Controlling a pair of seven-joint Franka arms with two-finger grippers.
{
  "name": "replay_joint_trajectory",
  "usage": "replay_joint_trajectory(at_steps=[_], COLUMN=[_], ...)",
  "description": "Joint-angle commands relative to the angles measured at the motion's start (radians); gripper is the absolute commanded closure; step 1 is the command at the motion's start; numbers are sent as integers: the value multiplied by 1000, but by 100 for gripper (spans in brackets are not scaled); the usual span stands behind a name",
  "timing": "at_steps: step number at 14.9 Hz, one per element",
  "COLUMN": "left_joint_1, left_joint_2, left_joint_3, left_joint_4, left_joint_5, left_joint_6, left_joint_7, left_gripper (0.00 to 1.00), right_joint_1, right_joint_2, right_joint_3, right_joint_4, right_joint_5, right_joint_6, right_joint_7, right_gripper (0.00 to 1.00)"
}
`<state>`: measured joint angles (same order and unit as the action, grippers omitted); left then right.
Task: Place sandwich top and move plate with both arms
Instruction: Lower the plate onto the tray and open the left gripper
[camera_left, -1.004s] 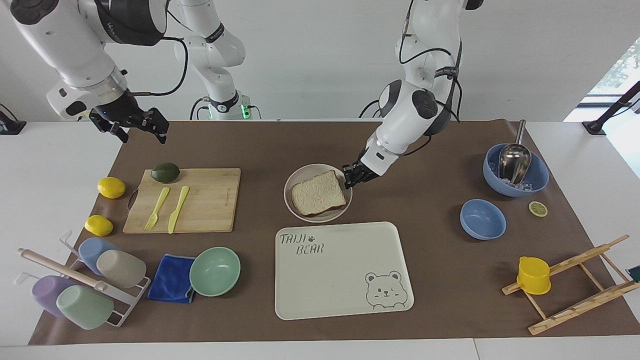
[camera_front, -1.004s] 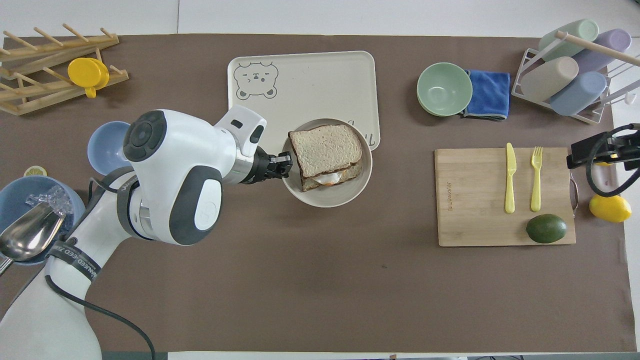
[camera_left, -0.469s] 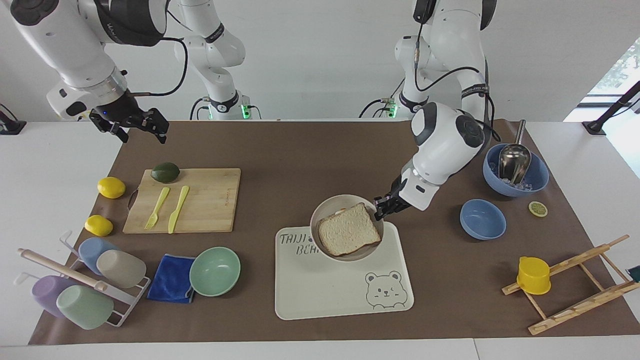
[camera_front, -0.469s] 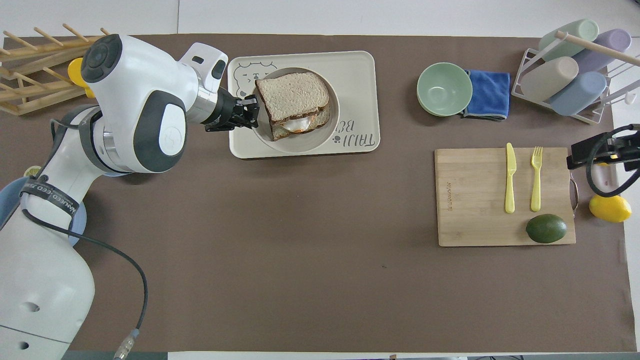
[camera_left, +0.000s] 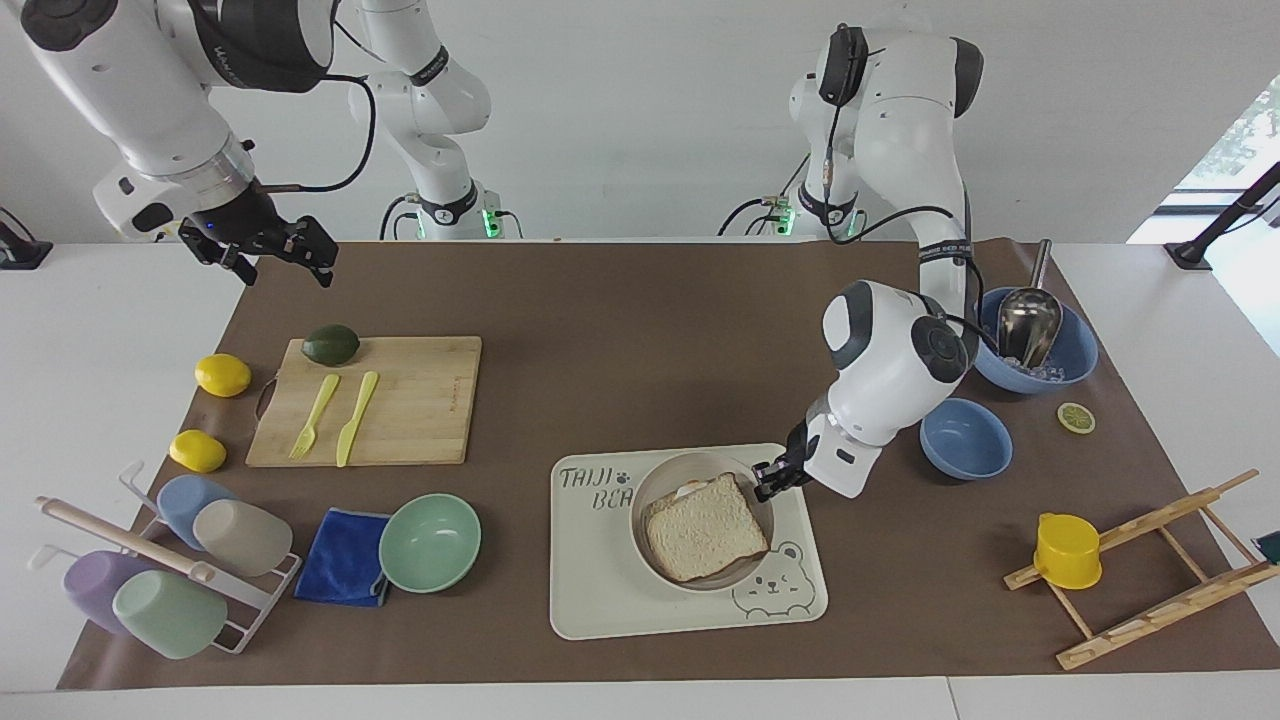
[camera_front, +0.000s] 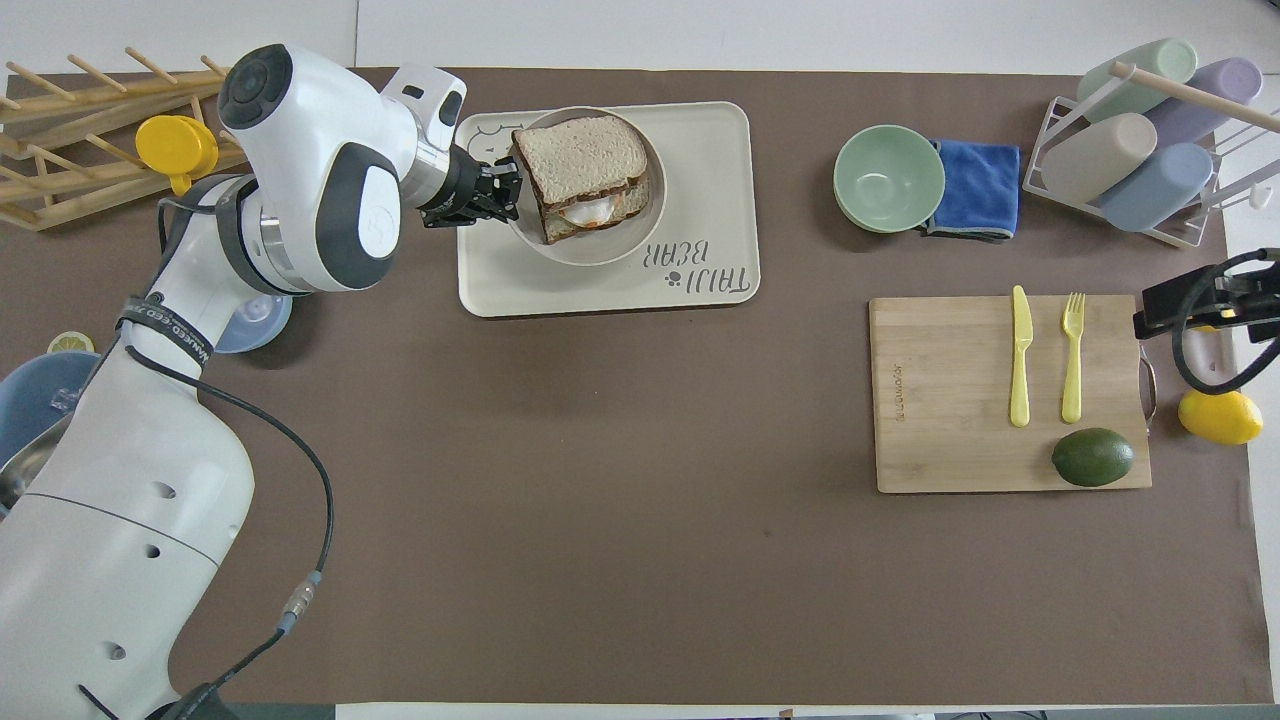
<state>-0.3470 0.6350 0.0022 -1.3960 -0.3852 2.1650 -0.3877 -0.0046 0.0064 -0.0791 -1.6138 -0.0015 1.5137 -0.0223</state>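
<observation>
The beige-grey plate (camera_left: 660, 482) is over the bear-print tray (camera_left: 620, 590), at the bear drawing; I cannot tell whether it rests on it. The sandwich top (camera_left: 705, 527), a white bread slice, lies on the egg toast (camera_front: 590, 212) on the plate (camera_front: 600, 250). My left gripper (camera_left: 765, 478) is shut on the plate's rim at the left arm's end; it also shows in the overhead view (camera_front: 505, 190). My right gripper (camera_left: 265, 252) is open and empty, and waits in the air over the table's corner near the cutting board.
A mint green bowl (camera_left: 430, 542) and blue cloth (camera_left: 342, 556) lie beside the tray (camera_front: 700, 200). A cutting board (camera_left: 400, 400) holds a fork, knife and avocado. Two blue bowls (camera_left: 965, 438), a wooden rack (camera_left: 1150, 570) and a cup rack (camera_left: 160, 560) stand at the table's ends.
My left gripper has carried the plate with the sandwich away from the robots, from the brown mat onto the tray's bear corner. The right arm has not moved.
</observation>
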Motion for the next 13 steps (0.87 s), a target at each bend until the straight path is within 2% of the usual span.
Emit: replay_joint_trajectory(at_steps=[1, 5, 9, 10, 11, 13], left_joint_1=[-7, -21, -23, -21, -20, -12], left_joint_2=[8, -32, -34, -35, -37, -41], left_joint_3=[-4, -4, -4, -4, -1, -1], left_joint_4=[-26, -156, -158, -159, -161, -158], left_joint_5=[31, 31, 31, 31, 34, 38], left_joint_6=[53, 160, 162, 157, 150, 115], left_joint_7=[15, 64, 64, 72, 94, 118], left_gripper=[100, 100, 100, 56, 21, 0], right_joint_1=[-5, -6, -5, -6, -6, -5], right_joint_2=[-28, -28, -28, -28, -28, -28], right_joint_3=[4, 4, 4, 4, 4, 4], right_joint_4=[-31, -31, -31, -31, -31, -31], right_joint_5=[-9, -9, -9, -9, -9, -9], right_joint_6=[3, 3, 3, 3, 3, 3], right_joint_7=[-10, -10, -10, -10, -10, -10], right_gripper=[0, 0, 0, 0, 0, 0])
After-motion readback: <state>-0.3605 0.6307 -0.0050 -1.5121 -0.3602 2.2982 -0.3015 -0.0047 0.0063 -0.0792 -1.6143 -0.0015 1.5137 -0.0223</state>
